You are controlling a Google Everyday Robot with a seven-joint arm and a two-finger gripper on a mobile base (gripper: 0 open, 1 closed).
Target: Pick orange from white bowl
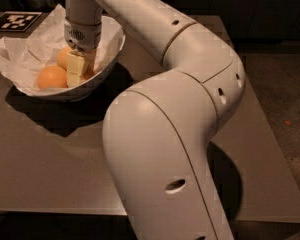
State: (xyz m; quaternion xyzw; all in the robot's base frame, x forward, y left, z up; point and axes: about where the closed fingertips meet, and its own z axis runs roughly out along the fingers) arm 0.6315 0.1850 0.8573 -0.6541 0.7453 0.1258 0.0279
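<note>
The single camera looks down from high behind the arm (190, 84), facing forward across the tabletop (45, 159). The arm's elbow sits close to the lens (it fills the foreground), while the white bowl (109, 59), with the gripper (75, 74) down inside it, lies farther off at upper left.
</note>
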